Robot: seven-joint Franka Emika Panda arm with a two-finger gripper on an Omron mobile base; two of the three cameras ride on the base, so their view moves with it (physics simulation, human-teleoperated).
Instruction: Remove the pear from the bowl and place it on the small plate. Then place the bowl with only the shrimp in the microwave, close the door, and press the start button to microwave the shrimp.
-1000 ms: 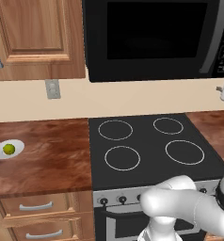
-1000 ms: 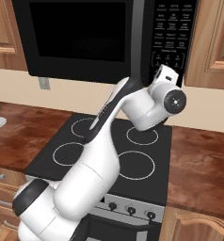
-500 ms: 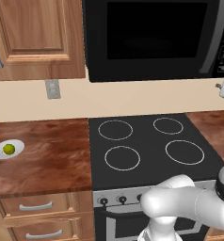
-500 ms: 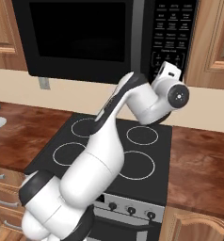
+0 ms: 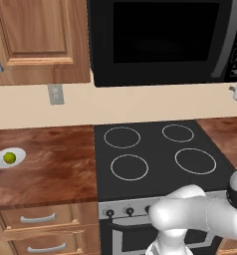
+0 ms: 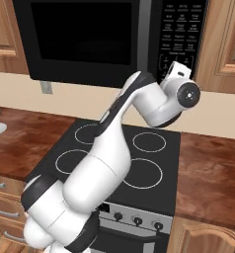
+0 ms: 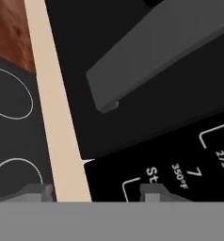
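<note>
The black microwave (image 5: 165, 40) hangs over the stove with its door (image 6: 85, 39) closed; the grey handle (image 7: 156, 52) crosses the hand view. My gripper (image 7: 95, 193) is up at the lower part of the keypad (image 6: 181, 29), pointing at the buttons. Its fingertips (image 7: 154, 193) stand apart with nothing between them. The white hand also shows at the right edge of the left base view. Far left on the counter, the pear (image 5: 9, 157) lies on the small plate (image 5: 18, 160). The bowl and the shrimp are out of view.
A black stovetop (image 5: 155, 154) with several ring burners lies under the microwave. Brown wooden counters (image 5: 51, 164) flank it, with drawers (image 5: 38, 219) below and wood cabinets (image 5: 36, 35) above. A wall outlet (image 5: 55, 93) sits on the beige backsplash.
The hand has moved a little to the right and up, closer to the microwave's keypad. The pear and the plate have not moved.
</note>
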